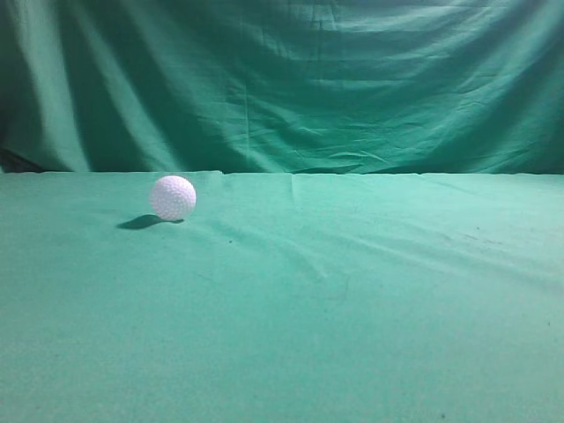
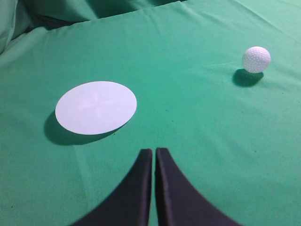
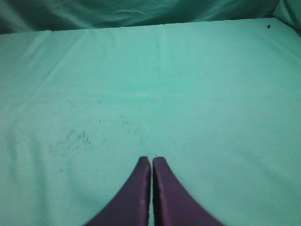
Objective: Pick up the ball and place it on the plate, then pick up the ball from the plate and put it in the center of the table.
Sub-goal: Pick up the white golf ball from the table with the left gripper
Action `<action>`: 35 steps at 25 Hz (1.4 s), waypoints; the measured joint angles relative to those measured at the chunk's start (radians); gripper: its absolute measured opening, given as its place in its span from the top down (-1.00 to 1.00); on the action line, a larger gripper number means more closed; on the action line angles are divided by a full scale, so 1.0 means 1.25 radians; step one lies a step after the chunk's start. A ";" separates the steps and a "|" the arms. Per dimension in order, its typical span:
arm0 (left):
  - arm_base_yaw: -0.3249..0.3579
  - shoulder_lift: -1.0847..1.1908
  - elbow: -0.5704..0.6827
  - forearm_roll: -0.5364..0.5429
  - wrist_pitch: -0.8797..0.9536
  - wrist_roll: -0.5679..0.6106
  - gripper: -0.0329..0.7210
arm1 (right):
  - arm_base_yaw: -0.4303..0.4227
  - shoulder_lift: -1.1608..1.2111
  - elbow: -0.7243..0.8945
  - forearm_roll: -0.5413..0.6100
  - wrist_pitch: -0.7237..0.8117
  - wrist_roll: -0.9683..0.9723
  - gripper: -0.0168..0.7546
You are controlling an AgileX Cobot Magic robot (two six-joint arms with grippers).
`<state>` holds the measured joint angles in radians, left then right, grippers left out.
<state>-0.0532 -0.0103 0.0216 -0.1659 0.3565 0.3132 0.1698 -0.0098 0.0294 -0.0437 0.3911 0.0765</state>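
The white dimpled ball (image 1: 173, 197) rests on the teal-green table (image 1: 352, 300), left of centre and towards the back in the exterior view. In the left wrist view the ball (image 2: 256, 59) lies at the upper right, and a flat white round plate (image 2: 96, 107) lies on the cloth to its left, apart from it. My left gripper (image 2: 154, 150) is shut and empty, just in front of the plate's right edge. My right gripper (image 3: 151, 159) is shut and empty over bare cloth. The plate and both grippers are outside the exterior view.
A darker green draped curtain (image 1: 282, 79) hangs behind the table's back edge. The cloth (image 3: 80, 136) carries small dark specks left of the right gripper. The table's far edge shows in the left wrist view (image 2: 70, 26).
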 joint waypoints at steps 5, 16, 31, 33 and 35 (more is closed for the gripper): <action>0.000 0.000 0.000 0.000 0.000 0.000 0.91 | 0.000 0.000 0.000 0.000 0.000 0.000 0.96; 0.000 0.000 0.000 0.000 0.000 0.000 0.91 | 0.000 0.000 0.000 0.000 0.000 0.000 0.96; 0.000 0.000 0.000 -0.131 -0.280 0.000 0.91 | 0.000 0.000 0.000 0.000 0.000 0.000 0.96; 0.000 0.000 0.000 -0.147 -0.347 0.000 0.91 | 0.000 0.000 0.000 0.000 0.000 0.000 0.96; 0.000 0.000 0.000 -0.151 -0.374 0.000 0.91 | 0.000 0.000 0.000 0.000 0.000 0.000 0.96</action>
<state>-0.0532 -0.0103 0.0216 -0.3543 -0.1111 0.3132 0.1698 -0.0098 0.0294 -0.0437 0.3911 0.0765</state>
